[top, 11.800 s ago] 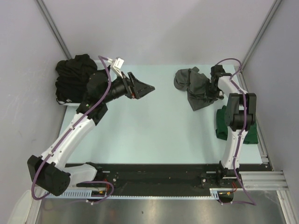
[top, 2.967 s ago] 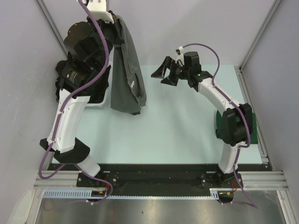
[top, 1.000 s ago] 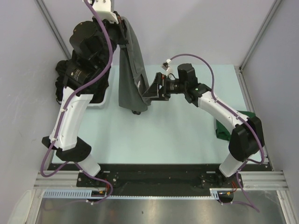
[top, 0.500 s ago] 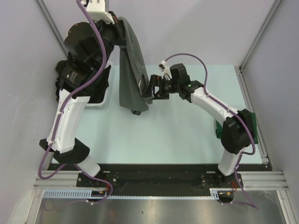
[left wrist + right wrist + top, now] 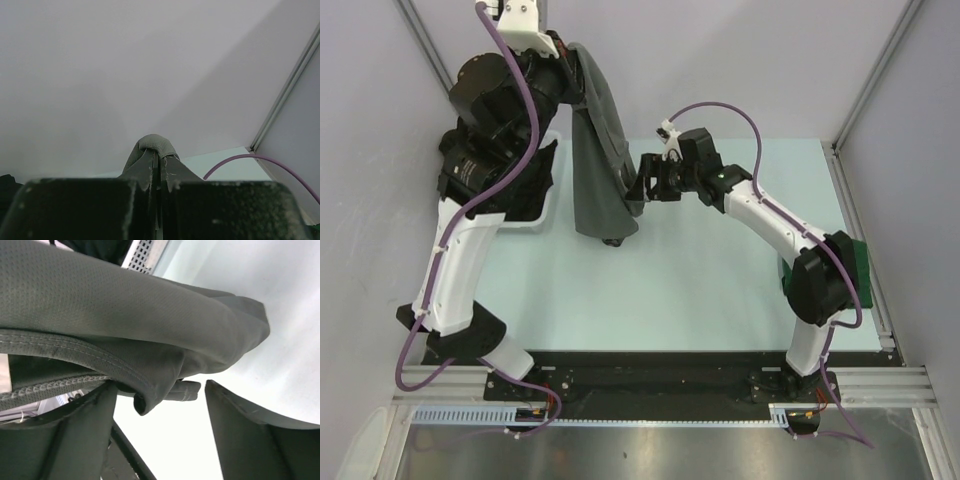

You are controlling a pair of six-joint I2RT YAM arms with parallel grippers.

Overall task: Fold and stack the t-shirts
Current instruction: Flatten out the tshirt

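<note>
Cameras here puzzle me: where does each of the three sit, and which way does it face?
Top view: fixed above and behind the arms, looking down on the table; both arms show whole.
Left wrist view: behind the raised left gripper, facing the back wall; its shut fingers pinch the grey shirt.
Right wrist view: behind the right gripper, facing the hanging shirt close up; its open fingers straddle its edge.
All three share the grey shirt.
</note>
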